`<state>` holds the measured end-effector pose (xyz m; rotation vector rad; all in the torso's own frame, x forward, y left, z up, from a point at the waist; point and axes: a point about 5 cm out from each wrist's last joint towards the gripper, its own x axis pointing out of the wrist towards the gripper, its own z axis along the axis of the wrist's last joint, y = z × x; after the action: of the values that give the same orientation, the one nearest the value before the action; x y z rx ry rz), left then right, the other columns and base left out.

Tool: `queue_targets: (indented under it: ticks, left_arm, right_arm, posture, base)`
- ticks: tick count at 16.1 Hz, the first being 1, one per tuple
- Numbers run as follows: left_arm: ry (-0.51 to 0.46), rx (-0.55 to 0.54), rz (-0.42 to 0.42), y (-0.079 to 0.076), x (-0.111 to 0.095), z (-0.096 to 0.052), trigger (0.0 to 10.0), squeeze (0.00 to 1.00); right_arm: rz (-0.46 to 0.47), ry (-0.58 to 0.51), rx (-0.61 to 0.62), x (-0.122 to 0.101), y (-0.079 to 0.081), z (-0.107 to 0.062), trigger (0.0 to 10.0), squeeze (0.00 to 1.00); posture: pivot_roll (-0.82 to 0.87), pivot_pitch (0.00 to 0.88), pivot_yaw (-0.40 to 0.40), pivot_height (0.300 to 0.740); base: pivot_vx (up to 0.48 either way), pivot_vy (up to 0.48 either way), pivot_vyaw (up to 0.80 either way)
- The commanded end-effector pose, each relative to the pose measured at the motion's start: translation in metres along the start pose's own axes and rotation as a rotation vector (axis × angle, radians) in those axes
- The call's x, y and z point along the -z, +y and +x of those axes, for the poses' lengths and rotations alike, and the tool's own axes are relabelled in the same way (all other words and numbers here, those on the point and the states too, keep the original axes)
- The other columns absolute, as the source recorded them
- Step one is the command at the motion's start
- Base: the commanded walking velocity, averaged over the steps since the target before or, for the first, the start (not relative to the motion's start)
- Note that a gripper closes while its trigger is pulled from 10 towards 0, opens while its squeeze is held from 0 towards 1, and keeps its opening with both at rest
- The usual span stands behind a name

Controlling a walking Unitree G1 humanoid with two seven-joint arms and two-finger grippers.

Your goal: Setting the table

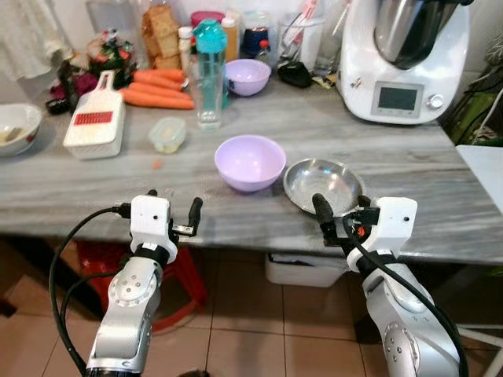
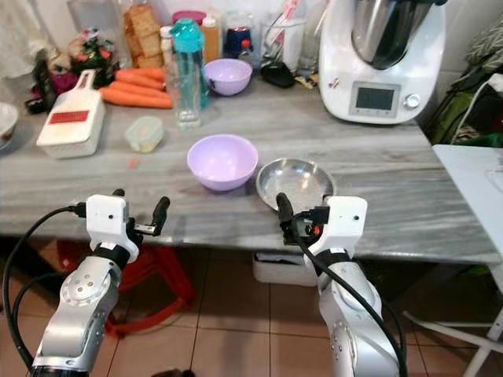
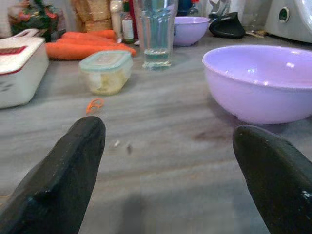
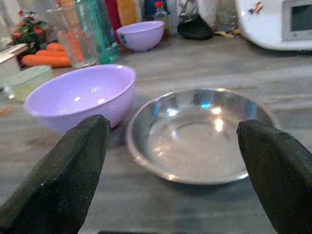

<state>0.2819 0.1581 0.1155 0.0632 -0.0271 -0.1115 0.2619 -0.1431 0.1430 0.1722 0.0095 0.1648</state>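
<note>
My right claw [image 1: 339, 210], fingers apart, hung at the tabletop [image 1: 440, 204] edge; the steel dish [image 1: 323, 185] lay at twelve o'clock, nearest it. My left claw [image 1: 173, 208], also apart, had the lilac bowl [image 1: 250, 162] at one o'clock.

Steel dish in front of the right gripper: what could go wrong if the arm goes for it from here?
1. The steel dish sits close beside, perhaps touching, the lilac bowl; the open right gripper could knock the bowl while closing on the dish rim.
2. The dish lies near the counter front edge, and its shallow, shiny rim may slip from the fingers and drop to the floor.
3. The open left gripper, reaching forward, could nudge the bowl too.
</note>
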Motion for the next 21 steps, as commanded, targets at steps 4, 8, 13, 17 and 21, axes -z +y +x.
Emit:
queue_targets:
  ticks: [4,8,13,17,21]
  left_arm:
    - [0.02,-0.011,0.015,0.004,0.004,0.0,10.0,0.0]
    - [0.015,-0.008,0.017,0.004,0.004,0.001,10.0,0.0]
    - [0.013,0.001,0.012,0.002,0.003,0.003,10.0,0.0]
    - [0.017,0.008,0.014,0.002,0.004,0.005,10.0,0.0]
    - [0.009,0.013,0.023,0.002,0.003,0.006,10.0,0.0]
  right_arm:
    - [-0.005,0.009,0.012,0.001,-0.002,0.004,10.0,0.0]
    - [-0.011,0.014,0.017,0.001,-0.003,0.006,10.0,0.0]
    - [-0.066,-0.021,0.056,0.0,-0.007,0.01,10.0,0.0]
    - [-0.076,-0.026,0.067,-0.002,-0.009,0.013,10.0,0.0]
    - [-0.064,0.012,0.071,0.004,-0.01,0.013,10.0,0.0]
  posture:
    - [-0.04,0.01,0.002,0.74]
    - [-0.04,0.005,0.001,0.74]
    - [-0.04,0.005,0.008,0.74]
    - [-0.04,0.004,0.015,0.74]
    - [-0.04,0.006,0.02,0.74]
  base:
    - [-0.265,0.0,0.0]
    - [-0.263,0.0,0.0]
    - [-0.263,0.0,0.0]
    - [-0.263,0.0,0.0]
    - [-0.266,0.0,0.0]
